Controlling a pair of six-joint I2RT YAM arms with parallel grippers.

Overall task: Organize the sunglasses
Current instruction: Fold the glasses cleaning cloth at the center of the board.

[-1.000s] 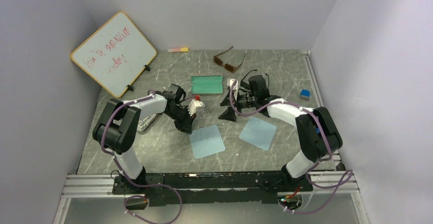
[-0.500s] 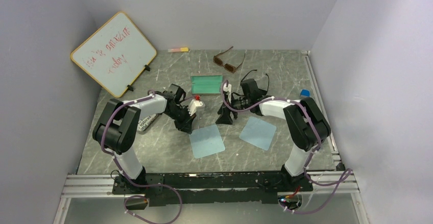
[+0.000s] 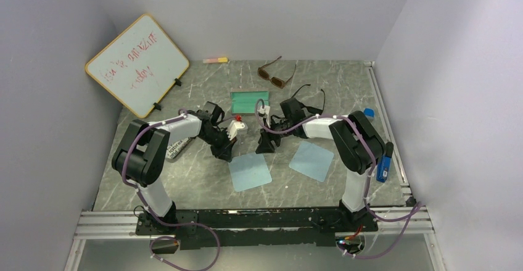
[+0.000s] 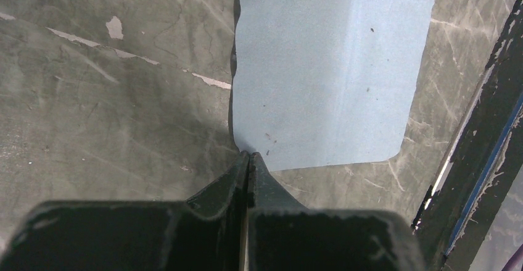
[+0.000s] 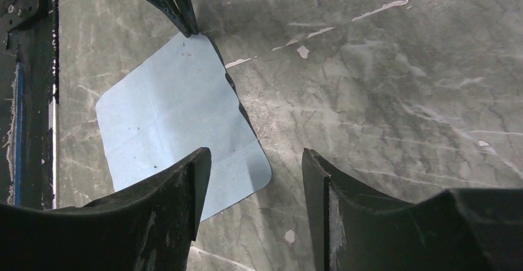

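The brown sunglasses (image 3: 274, 73) lie open at the back of the table. The black sunglasses (image 3: 302, 87) lie just behind my right arm, partly hidden by it. Neither pair shows in the wrist views. My left gripper (image 3: 226, 155) is shut, with its tips (image 4: 248, 155) at the corner of a light blue cloth (image 4: 321, 67); I cannot tell if it pinches the cloth. My right gripper (image 3: 263, 147) is open and empty, and hangs over that cloth's (image 5: 179, 116) far edge (image 5: 255, 154). The left fingers (image 5: 182, 12) show at the top of the right wrist view.
A second blue cloth (image 3: 311, 160) lies to the right. A green case (image 3: 248, 102) sits mid-table, a grey pouch (image 3: 176, 149) under my left arm. A whiteboard (image 3: 137, 64) leans back left. A small blue block (image 3: 368, 113) is far right. The black rail (image 4: 487, 141) runs along the near edge.
My right arm has shifted a little left, and its open gripper has come down near the left cloth. My left arm has not moved.
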